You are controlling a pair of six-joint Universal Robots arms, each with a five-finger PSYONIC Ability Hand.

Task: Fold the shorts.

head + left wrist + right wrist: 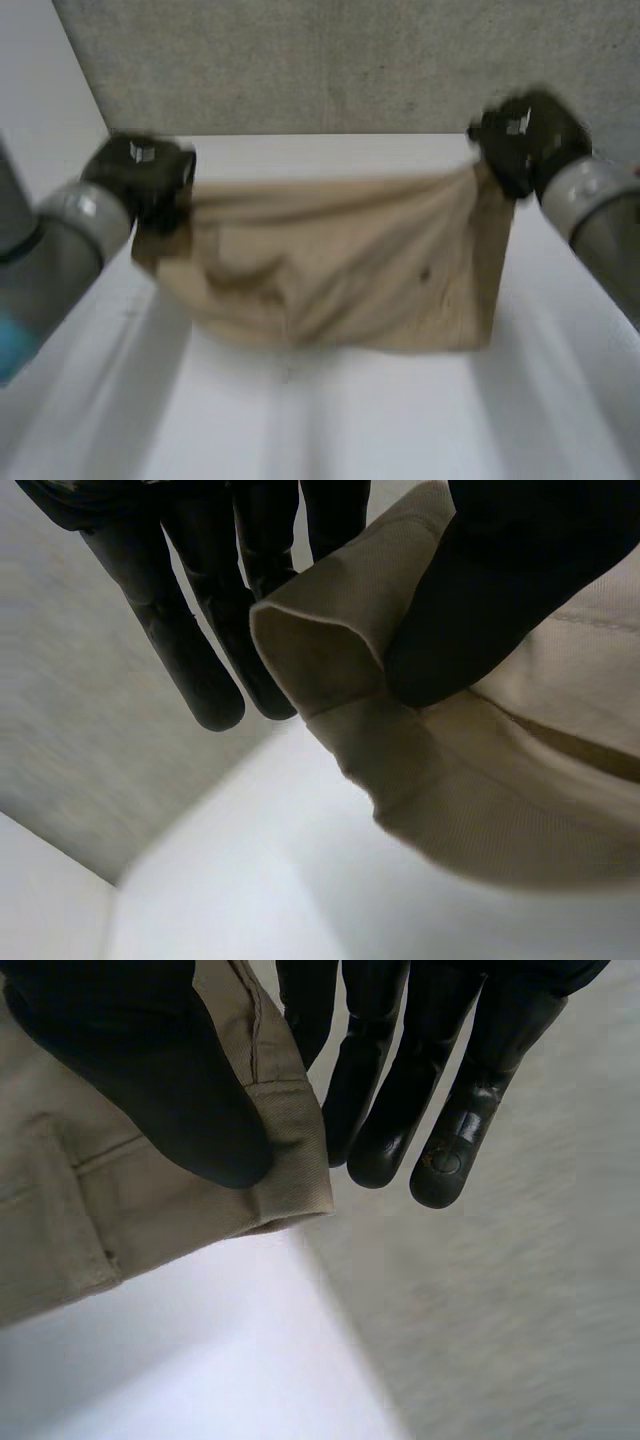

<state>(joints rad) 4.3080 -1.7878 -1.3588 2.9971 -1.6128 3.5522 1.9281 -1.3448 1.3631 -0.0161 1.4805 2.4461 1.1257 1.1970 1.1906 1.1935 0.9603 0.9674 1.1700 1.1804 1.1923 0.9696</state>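
Shorts (340, 280) hang unfolded between my left hand (145, 175) and right hand (525, 140), each pinching a top corner. Next, I should lower them evenly, spread out.

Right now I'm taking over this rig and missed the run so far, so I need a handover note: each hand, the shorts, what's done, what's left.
Left hand: shut on one top corner of the shorts, thumb pinching the cloth against the fingers.
Right hand: shut on the other top corner, same pinch.
Shorts: hanging spread between the two hands above the white table.
Done: both corners gripped, cloth lifted.
Left: lay it down spread out, smooth it, then fold it; no fold lies on the table yet.
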